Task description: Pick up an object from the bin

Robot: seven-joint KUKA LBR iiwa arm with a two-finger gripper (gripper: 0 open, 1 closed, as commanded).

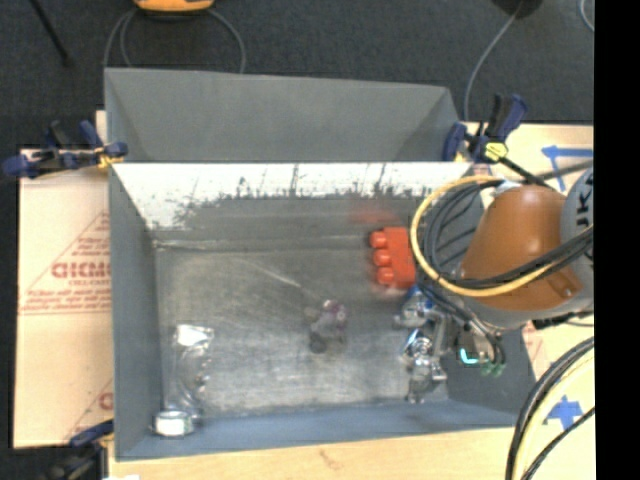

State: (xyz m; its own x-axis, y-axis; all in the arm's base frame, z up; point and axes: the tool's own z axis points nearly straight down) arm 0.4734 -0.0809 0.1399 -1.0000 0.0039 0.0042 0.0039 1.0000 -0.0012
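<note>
Gripper [424, 353] hangs at lower right; I cannot tell its jaws' opening. The nearby orange block [391, 258] looks light and rigid; grip its flat sides.

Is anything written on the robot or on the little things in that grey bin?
Arm's pale casing: dark letters, cut off at the edge, perhaps "UK"; not readable whole.
Orange block: no lettering to be seen.
Purple thing, clear plastic piece, white cap: too small to tell.
</note>
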